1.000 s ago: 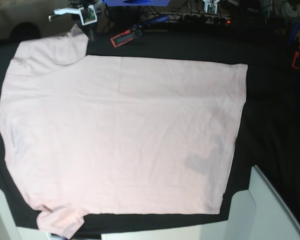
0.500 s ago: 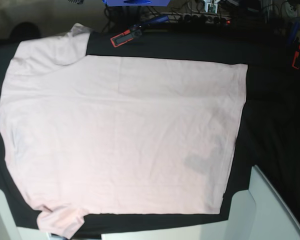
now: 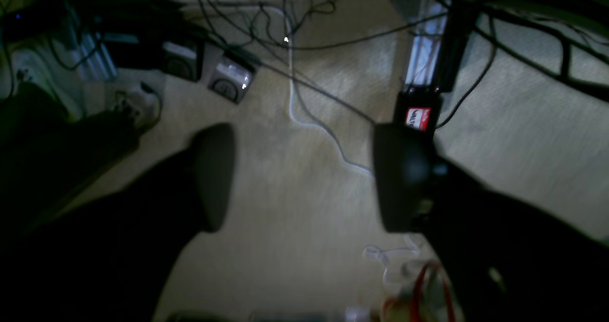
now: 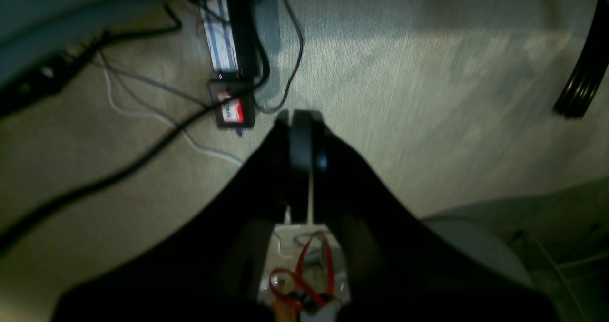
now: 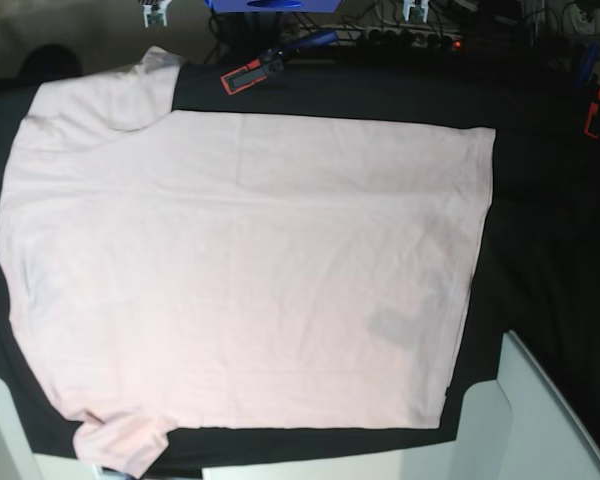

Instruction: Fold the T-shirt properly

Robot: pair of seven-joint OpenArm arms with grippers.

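Lying flat: T-shirt (image 5: 240,270), pale pink, spread across the dark counter (image 5: 550,230), filling most of the base view.
Collar end: toward the left of the base view, one sleeve up top-left, the other bunched at the bottom-left edge.
Hem end: on the right, straight, with a small greyish patch (image 5: 391,326) close by.
Cloth condition: smoothed out, only faint creases, no fold made yet; laid open like this presumably so both sleeves and the hem can be reached.
Left gripper (image 3: 304,174): jaws spread wide, nothing between them, only pale carpet floor (image 3: 295,246) and loose cables (image 3: 314,117) visible through the gap.
Right gripper (image 4: 299,141): jaws pressed together, pinching nothing, pointing at the same carpet beside a small black box with a red label (image 4: 230,110).
Arm positions: both off the counter and just showing at the top edge of the base view, wrist cameras aimed at the floor, well apart from the cloth; looks like a parked pose away from the work.
Background clutter: red-and-black tool (image 5: 252,72) lying on the counter's far edge, just beyond the garment, not touching it.
Task stage, as a judgement: very start, folding not begun.
Next need, as a judgement: bringing both grippers over the counter to a sleeve or side edge.
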